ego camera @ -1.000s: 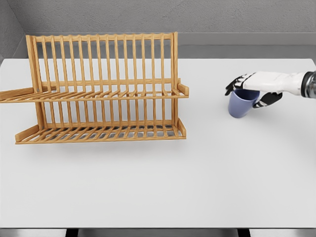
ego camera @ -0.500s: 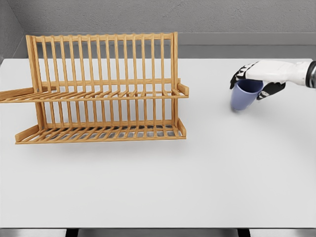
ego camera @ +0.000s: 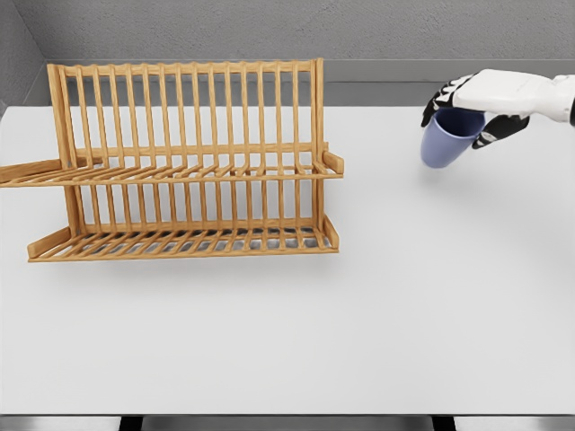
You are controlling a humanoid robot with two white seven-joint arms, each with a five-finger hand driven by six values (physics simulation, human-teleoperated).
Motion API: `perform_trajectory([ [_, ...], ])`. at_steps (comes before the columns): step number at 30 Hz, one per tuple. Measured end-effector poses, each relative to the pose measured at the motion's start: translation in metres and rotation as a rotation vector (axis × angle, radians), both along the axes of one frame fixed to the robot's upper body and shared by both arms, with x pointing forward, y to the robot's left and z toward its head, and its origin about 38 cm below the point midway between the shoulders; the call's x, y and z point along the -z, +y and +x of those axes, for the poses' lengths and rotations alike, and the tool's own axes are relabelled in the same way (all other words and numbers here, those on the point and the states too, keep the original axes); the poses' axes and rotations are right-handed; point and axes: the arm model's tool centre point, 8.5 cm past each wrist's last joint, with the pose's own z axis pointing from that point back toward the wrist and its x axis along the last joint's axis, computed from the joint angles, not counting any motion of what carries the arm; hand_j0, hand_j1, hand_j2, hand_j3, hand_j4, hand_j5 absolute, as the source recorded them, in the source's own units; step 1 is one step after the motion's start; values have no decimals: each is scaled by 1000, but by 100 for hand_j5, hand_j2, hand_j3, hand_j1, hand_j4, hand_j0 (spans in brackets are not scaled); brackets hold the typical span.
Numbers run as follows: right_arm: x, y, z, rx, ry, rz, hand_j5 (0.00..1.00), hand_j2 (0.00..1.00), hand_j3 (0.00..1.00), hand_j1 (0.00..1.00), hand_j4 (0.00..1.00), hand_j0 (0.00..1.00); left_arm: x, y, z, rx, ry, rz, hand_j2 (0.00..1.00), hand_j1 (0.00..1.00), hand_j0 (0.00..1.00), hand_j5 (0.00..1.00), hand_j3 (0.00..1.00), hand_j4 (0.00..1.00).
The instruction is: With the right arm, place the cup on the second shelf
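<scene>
My right hand (ego camera: 473, 101) is closed around the rim of the blue cup (ego camera: 446, 137), fingers curled over its far-left edge and thumb on the near-right side. The cup hangs below my palm, tilted a little, its base pointing down and to the left, clear of the white desk (ego camera: 359, 305). It sits at the far right of the scene, close to the desk's far edge, with my white forearm reaching in from the right border.

Well apart to the left stands the wooden two-tier dish rack (ego camera: 189, 162). Its upper shelf (ego camera: 180, 172) is a row of slats with a small raised lip at the right end, backed by tall upright bars. The lower shelf (ego camera: 184, 242) lies nearer to me and slopes slightly, also edged by a low rail. Both shelves hold nothing. A grey wall (ego camera: 269, 27) runs behind the desk.
</scene>
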Motion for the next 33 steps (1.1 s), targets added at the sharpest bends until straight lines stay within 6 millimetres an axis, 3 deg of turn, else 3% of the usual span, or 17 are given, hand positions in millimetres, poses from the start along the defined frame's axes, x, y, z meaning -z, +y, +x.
perform_trajectory([
  [10,-16,26,-4,-75,-46,4,67,67,67,67,67,67,0,0,0,0,0,0,100,100,100,100,100,100],
  [33,-51,113,-16,-295,-155,56,67,67,67,67,67,67,0,0,0,0,0,0,100,100,100,100,100,100],
])
